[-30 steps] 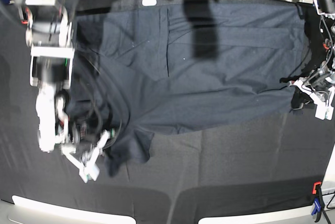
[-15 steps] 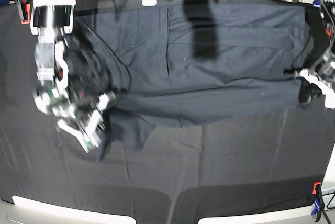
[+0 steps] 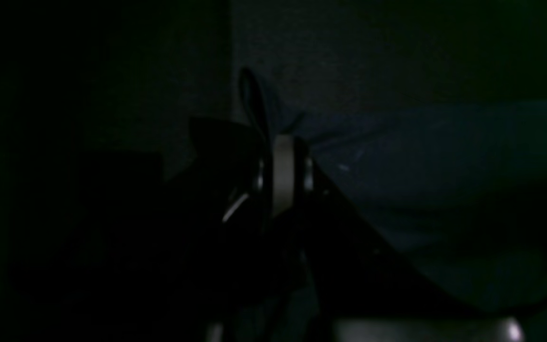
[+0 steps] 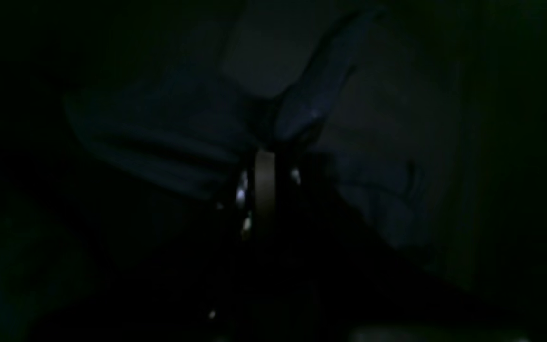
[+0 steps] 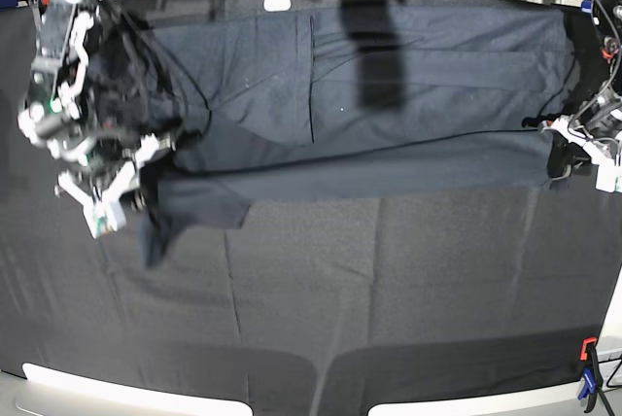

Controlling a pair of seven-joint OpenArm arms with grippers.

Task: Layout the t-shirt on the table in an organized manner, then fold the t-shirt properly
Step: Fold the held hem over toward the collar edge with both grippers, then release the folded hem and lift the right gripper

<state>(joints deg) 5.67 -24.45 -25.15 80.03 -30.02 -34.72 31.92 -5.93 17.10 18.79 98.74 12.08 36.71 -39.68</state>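
1. At the left edge of the base view, the right gripper (image 5: 121,197) is pinched on a bunched corner of the t-shirt (image 5: 389,95); its wrist view shows cloth gathered between closed jaws. A second ago it sat lower, near the lower left, with the fabric drooping below it; it has since pulled up and outward to the left.

2. At the right edge, the left gripper (image 5: 573,149) is likewise clenched on the shirt's opposite edge, its wrist view showing fabric running off the closed jaws. It has barely moved.

3. Between the two, the shirt's lower edge, which sagged diagonally toward the lower left before, now runs nearly straight across the middle of the frame. A short flap still hangs below the right gripper.

4. The shirt lies across the upper half of the tabletop (image 5: 389,319), stretched wide. My judgement: the spreading step is nearly done, and folding has not begun.
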